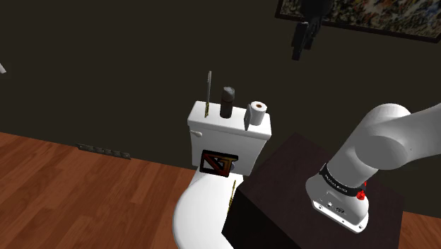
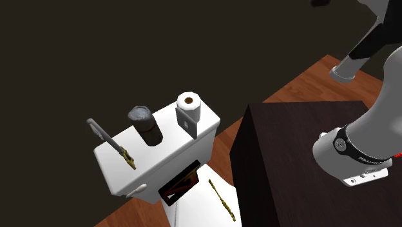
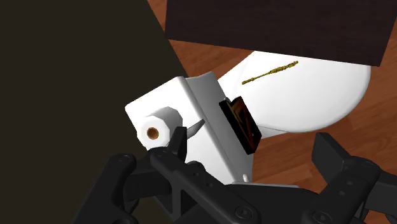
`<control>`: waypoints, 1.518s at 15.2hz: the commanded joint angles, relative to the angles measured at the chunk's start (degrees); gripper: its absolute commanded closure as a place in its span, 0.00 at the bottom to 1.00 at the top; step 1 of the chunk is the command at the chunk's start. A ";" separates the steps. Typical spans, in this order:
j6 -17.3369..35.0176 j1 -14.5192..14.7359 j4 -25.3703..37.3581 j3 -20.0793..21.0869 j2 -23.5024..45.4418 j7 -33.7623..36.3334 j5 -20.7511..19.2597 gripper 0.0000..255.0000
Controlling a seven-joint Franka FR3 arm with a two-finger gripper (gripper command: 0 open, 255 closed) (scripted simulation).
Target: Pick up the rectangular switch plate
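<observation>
The rectangular switch plate (image 2: 187,120) is a small white plate standing on edge on the toilet tank lid (image 2: 122,171), right in front of a toilet paper roll (image 2: 189,100). In the shoulder view the switch plate (image 1: 251,117) leans beside the roll (image 1: 259,108) at the lid's right end. My black gripper (image 1: 304,41) hangs high above and to the right of the tank, far from the plate. In the wrist view the gripper (image 3: 222,156) is open with nothing between its fingers, and the roll (image 3: 153,132) and the tank lie below it.
On the tank lid also stand a dark cylinder (image 2: 145,125) and a thin grey tool (image 2: 111,143). A brown box (image 1: 218,163) hangs on the tank's front. A golden stick (image 2: 221,197) lies on the toilet lid. My dark stand (image 1: 297,177) is close beside the toilet.
</observation>
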 commanded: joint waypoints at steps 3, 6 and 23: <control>3.49 -0.92 -1.93 -0.52 1.99 1.79 0.36 0.00; 8.76 -2.26 -4.37 -1.34 5.46 4.37 0.87 0.00; 37.74 -8.53 -7.53 -6.72 34.38 15.32 5.54 0.00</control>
